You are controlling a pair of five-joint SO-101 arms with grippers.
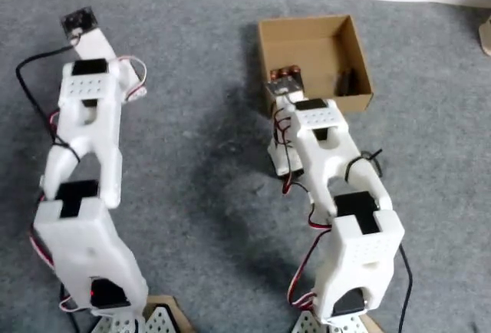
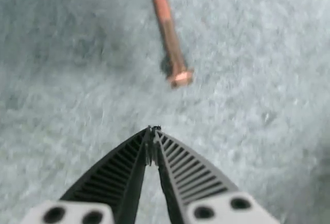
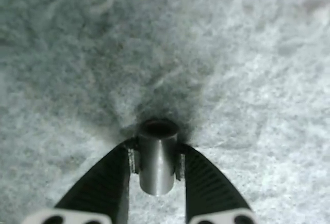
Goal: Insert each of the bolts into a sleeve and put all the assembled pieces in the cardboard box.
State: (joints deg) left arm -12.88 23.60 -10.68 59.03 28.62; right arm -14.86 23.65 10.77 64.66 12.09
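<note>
A copper bolt (image 2: 170, 34) with a hex head lies flat on the grey carpet, a short way ahead of my left gripper (image 2: 153, 131), which is shut and empty. My right gripper (image 3: 156, 147) is shut on a dark metal sleeve (image 3: 157, 157), held just above the carpet with its open end pointing away from the wrist. In the high view the left arm (image 1: 88, 87) stretches toward the far left, and the right arm (image 1: 326, 137) stands just in front of the cardboard box (image 1: 303, 20). Inside the box lie copper bolts (image 1: 288, 72) and a dark sleeve (image 1: 347, 81).
Grey carpet (image 1: 199, 118) covers the whole work surface, with open floor between the two arms. Cables (image 1: 27, 80) trail along the left arm. The box sits at the far middle right.
</note>
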